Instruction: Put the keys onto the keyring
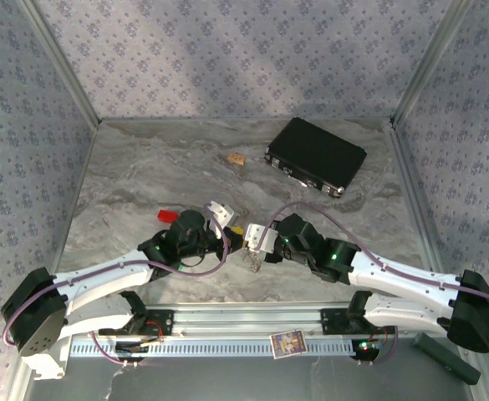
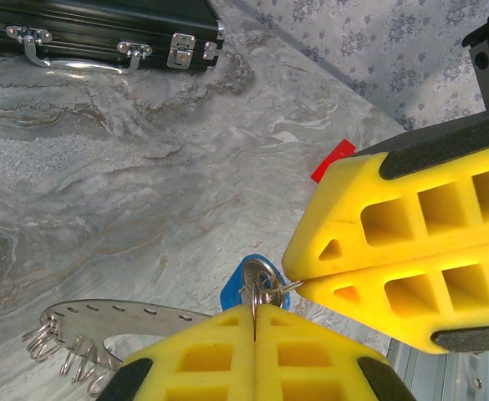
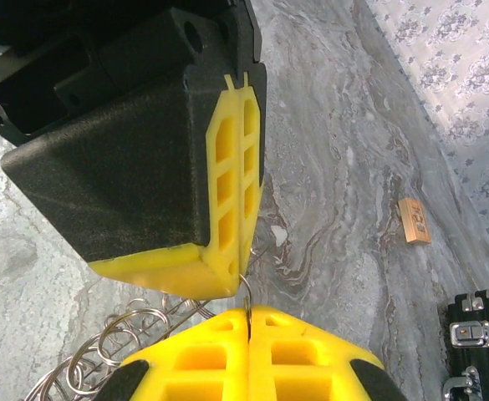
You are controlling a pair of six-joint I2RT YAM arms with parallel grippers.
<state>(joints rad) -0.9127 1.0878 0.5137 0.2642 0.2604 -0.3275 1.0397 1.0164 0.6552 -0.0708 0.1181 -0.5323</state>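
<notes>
My left gripper (image 2: 255,307) is shut on a thin metal edge at the blue key (image 2: 234,288), whose blue head and silvery disc poke out just beyond its fingertips. My right gripper (image 2: 289,277) comes in from the right, shut on a fine wire ring (image 3: 247,296) that runs to the key. The two grippers meet tip to tip over the near middle of the table (image 1: 246,237). The keyring (image 2: 119,316), a flat silvery band with small holes, hangs below left with several split rings (image 3: 131,330) on it.
A black case (image 1: 315,156) with metal latches lies at the back right of the marble table (image 1: 144,167). A small wooden tag (image 1: 236,158) sits left of the case. A red piece (image 1: 167,215) lies beside my left arm. Patterned walls close in three sides.
</notes>
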